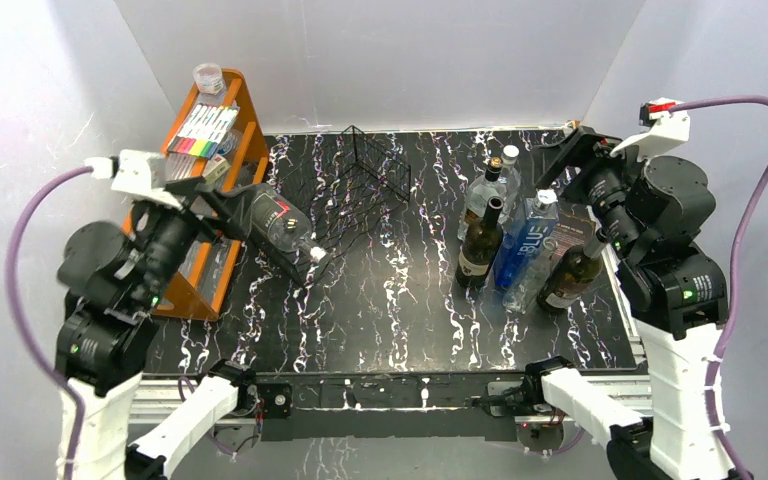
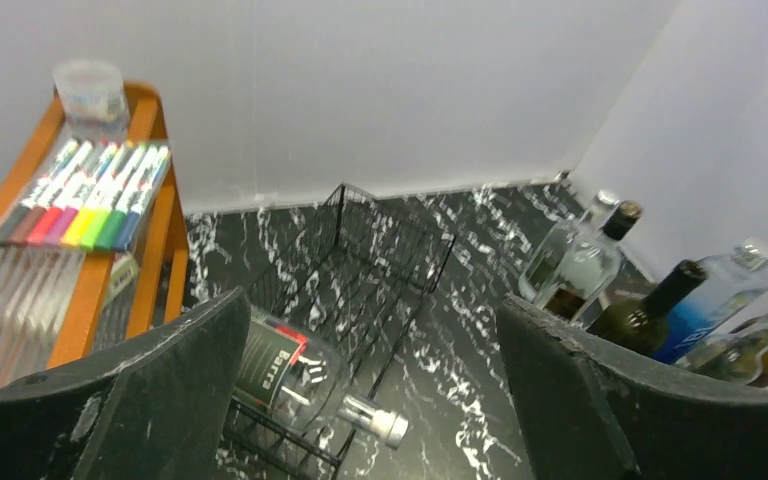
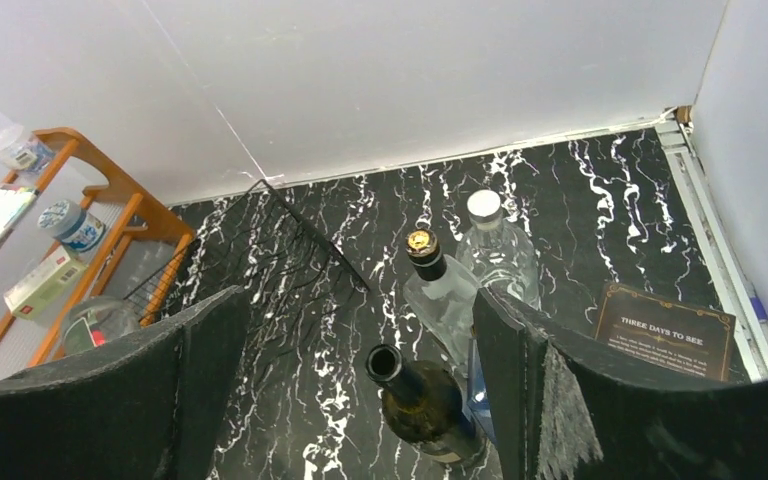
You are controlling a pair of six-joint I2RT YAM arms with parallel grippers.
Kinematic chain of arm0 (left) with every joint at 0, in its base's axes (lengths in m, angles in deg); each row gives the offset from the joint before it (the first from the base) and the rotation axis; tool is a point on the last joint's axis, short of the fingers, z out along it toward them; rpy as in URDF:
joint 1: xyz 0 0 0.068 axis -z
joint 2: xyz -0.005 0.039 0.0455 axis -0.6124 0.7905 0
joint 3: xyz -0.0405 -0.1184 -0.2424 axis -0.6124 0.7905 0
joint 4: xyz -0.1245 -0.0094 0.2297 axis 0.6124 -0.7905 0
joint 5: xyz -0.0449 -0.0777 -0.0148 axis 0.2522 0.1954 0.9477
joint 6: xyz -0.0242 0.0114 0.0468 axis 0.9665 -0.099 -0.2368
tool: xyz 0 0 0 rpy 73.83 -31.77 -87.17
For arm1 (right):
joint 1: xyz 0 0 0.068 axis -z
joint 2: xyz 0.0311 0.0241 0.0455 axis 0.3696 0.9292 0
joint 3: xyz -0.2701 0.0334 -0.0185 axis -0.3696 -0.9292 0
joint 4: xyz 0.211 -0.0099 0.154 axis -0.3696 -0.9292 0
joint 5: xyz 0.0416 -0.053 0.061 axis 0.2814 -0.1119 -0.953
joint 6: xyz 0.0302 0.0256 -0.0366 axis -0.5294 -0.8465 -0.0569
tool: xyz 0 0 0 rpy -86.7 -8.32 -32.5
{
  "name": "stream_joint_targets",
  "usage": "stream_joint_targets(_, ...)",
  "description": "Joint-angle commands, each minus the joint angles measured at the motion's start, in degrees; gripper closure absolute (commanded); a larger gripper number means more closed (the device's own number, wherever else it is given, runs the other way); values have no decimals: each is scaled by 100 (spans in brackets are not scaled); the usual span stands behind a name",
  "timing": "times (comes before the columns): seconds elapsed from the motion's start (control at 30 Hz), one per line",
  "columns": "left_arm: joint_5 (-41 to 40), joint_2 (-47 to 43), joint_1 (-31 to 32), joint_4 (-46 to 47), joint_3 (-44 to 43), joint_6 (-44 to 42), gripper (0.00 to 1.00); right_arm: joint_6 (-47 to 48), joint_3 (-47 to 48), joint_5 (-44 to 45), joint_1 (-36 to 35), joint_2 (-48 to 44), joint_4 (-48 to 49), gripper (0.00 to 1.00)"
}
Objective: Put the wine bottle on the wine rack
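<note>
**Bottle down on the rack, both tools open**

Far left stands the orange shelf (image 1: 253,125), a pack of coloured markers (image 1: 200,130) on its upper level and a small jar (image 1: 208,77) on top. Just beside it, the left tool (image 2: 372,310) hangs with its jaws spread wide and nothing gripped between them. Below it is the wine bottle (image 1: 280,222). It lies on its side across the near end of the wine rack (image 1: 375,175), resting on the long cradle wires with its silver cap pointing towards the near edge. One finger of the tool overlaps the bottle's base in the wrist view, and I cannot tell whether they touch. The rack's upright grid panel stands at the far end.

Moving right across the black marbled tabletop (image 1: 390,300), a cluster of bottles stands upright, among them a dark green bottle (image 1: 480,245) and a blue bottle (image 1: 527,238). Above them the right tool (image 3: 350,310) hovers, jaws wide apart and holding nothing.
</note>
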Motion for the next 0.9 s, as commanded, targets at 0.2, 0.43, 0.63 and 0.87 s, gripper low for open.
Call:
stream_joint_targets(0.2,1598,693,-1074,255,305,440,3,122,-334,-2078,1108,-471,188,3)
stream_joint_targets(0.43,2119,752,-1238,382,432,546,2,476,-493,-3050,1212,-683,-84,2)
stream_joint_targets(0.63,2928,769,-1251,596,632,429,2,742,-563,-3500,1225,-442,-743,4)
stream_joint_targets(0.87,3708,884,-1236,949,893,495,2,1000,-669,-2535,954,-12,-1336,14)
